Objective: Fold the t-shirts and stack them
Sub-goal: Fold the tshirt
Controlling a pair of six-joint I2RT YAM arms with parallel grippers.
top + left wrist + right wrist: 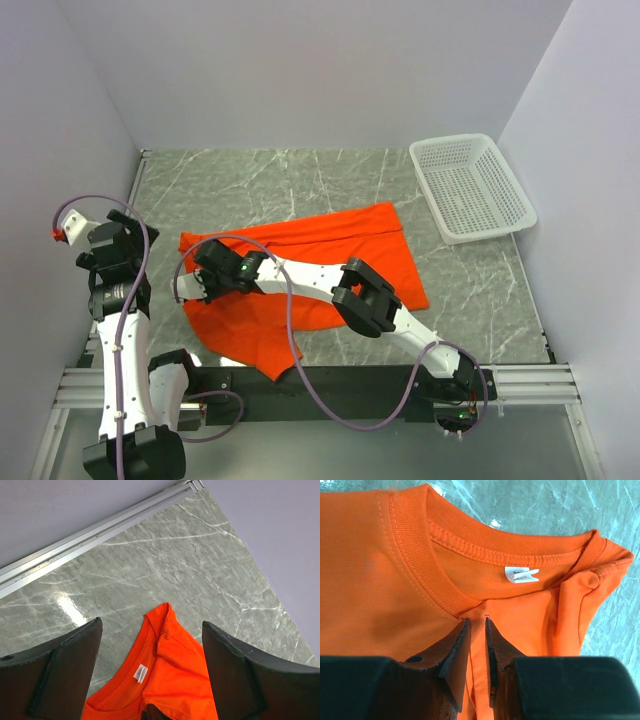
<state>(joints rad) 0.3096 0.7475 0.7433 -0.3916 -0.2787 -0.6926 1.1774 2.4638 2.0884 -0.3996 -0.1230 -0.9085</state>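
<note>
Orange-red knit, thin and soft: one t-shirt (365, 240), plain and short-sleeved, lying rumpled and partly doubled over on the grey marble-patterned table (300, 180). Handling: light and limp, with no stiffness of its own. It would likely sag and drag from any single hold, so it is best taken at the thicker stitched parts, the ribbed collar (420, 565) or a shoulder seam, with a second hold to keep it spread. Right gripper (477, 622): fingers almost together, set around but not yet closed on a narrow ridge of cloth at the seam just below the collar; whether both layers lie between them cannot be told. A small white label (521, 574) sits just beyond the fingertips, to their right. Left gripper (151, 625): fingers spread wide, holding nothing, held high off to the left, beyond the collar end, which shows between them.
</note>
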